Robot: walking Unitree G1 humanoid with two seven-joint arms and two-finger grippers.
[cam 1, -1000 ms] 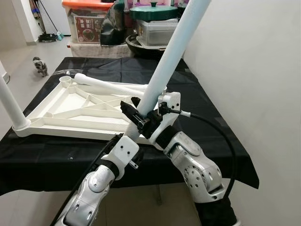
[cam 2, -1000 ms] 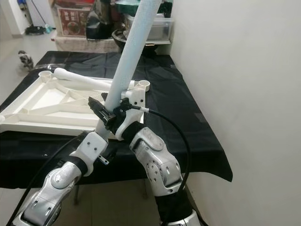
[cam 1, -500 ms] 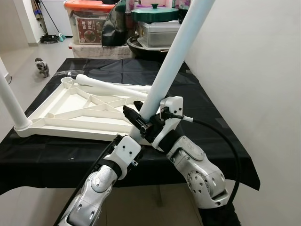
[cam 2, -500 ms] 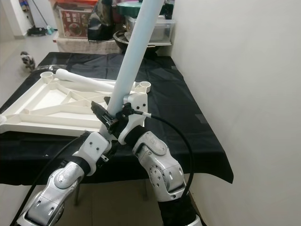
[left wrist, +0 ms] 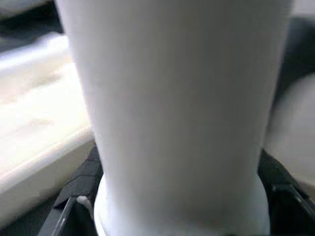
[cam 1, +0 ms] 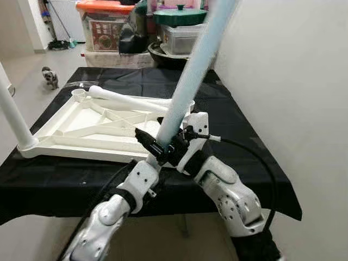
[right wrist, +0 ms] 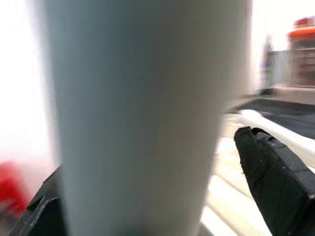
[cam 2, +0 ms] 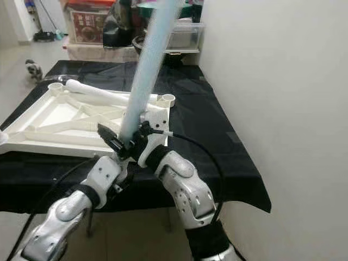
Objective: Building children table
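— Where's the table leg?

— The pale blue-white leg (cam 1: pixel 187 76) stands tilted, its top leaning away toward the wall side, its lower end down at the near right corner of the upturned white tabletop (cam 1: pixel 81 128). Both claws are around it, the left clamped near that lower end.

— Both closed on it?

— No, only the left. The left claw (cam 1: pixel 149 145) has its black fingers pressed against the leg from the left; the right claw (cam 1: pixel 176 145) is open around it from the right, just above the other. In the left wrist view the leg sits tight between black fingers (right wrist: pixel 273 184).

— And the tabletop?

— It lies underside up on the bench (cam 1: pixel 239 136), which is draped in black cloth. One leg (cam 1: pixel 11 117) already stands upright at its near left corner, and a loose leg (cam 1: pixel 128 99) lies across its far edge.

— Anything beyond?

— Storage boxes (cam 1: pixel 103 24) and pots (cam 1: pixel 179 16) past the bench, and a small animal (cam 1: pixel 50 77) on the floor to the left.
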